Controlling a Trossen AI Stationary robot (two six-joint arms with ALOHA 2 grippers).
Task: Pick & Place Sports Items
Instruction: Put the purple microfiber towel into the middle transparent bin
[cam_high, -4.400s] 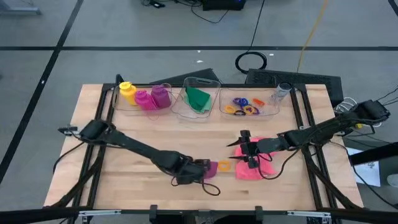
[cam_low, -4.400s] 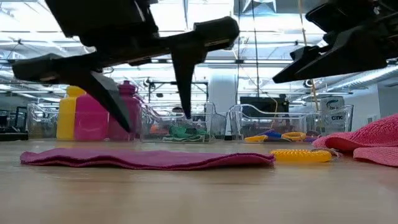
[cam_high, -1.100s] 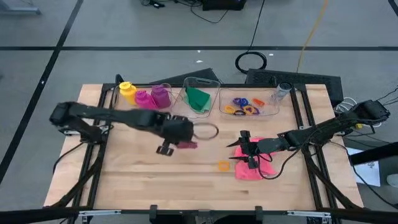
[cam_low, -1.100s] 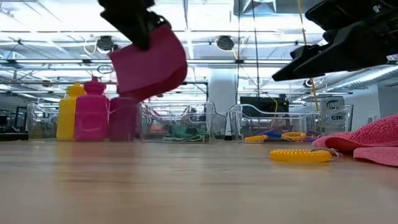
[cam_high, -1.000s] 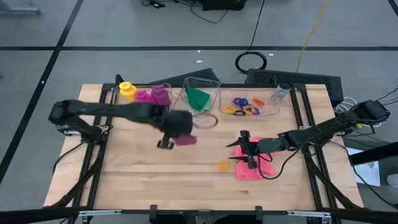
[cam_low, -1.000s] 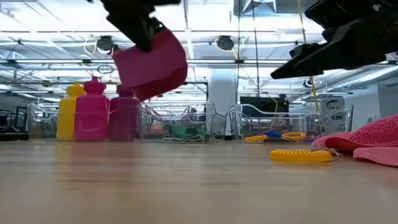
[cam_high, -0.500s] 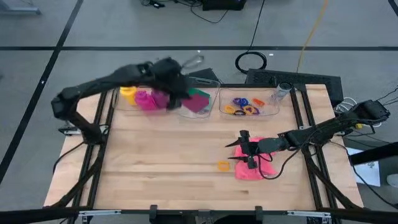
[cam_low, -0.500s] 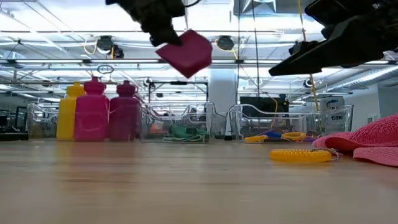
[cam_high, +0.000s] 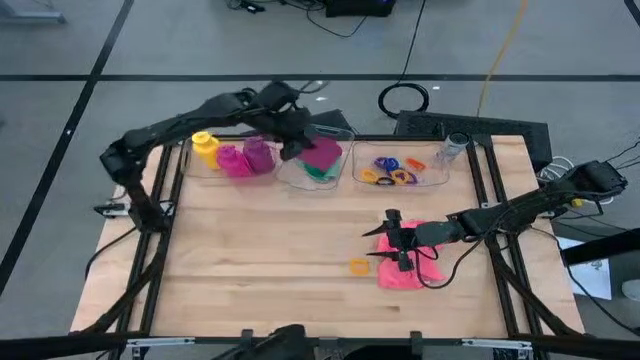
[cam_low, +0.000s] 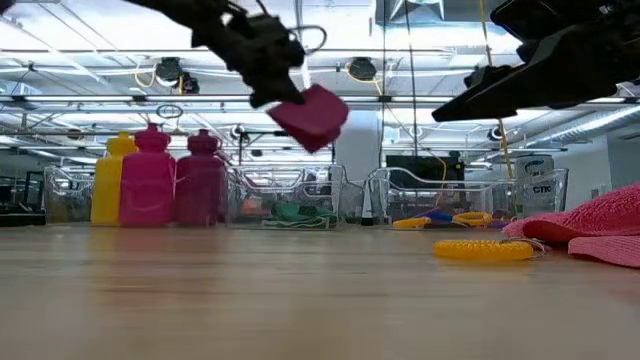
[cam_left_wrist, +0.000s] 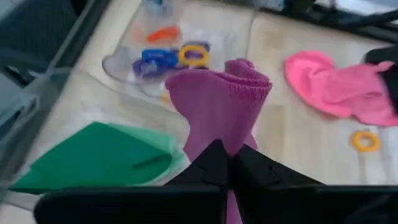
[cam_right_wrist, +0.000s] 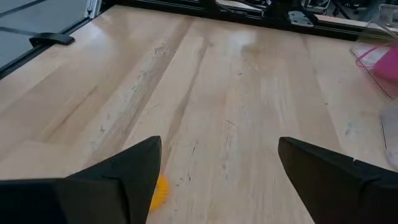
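Note:
My left gripper (cam_high: 296, 140) is shut on a magenta cloth (cam_high: 322, 155) and holds it above the middle clear bin (cam_high: 300, 170), where a green cloth (cam_left_wrist: 99, 155) lies. The magenta cloth also shows in the low view (cam_low: 310, 116) and the left wrist view (cam_left_wrist: 217, 102). My right gripper (cam_high: 393, 240) hangs open above the table, beside a pink cloth (cam_high: 408, 262) that lies on the wood. A yellow-orange ring (cam_high: 359, 266) lies on the table near it. Yellow, magenta and purple bottles (cam_high: 232, 156) stand in the left bin. My left gripper pinches the magenta cloth between its two fingers (cam_left_wrist: 214, 168) at a bunched part (cam_left_wrist: 211, 134); how many layers, I cannot tell. The fingers slant down from the table's left. The cloth is lifted clear and bulges past the fingertips over the middle bin.
The right clear bin (cam_high: 440, 172) holds several coloured rings (cam_high: 392, 170). A clear cup (cam_high: 455, 146) stands at the far right. The three bins line the table's far edge; bare wood lies in the middle and near parts.
My left gripper has carried the magenta cloth up from the table's near middle toward the far edge, to a place over the middle bin. The cloth stays bunched in the shut fingers. My right arm has kept still.

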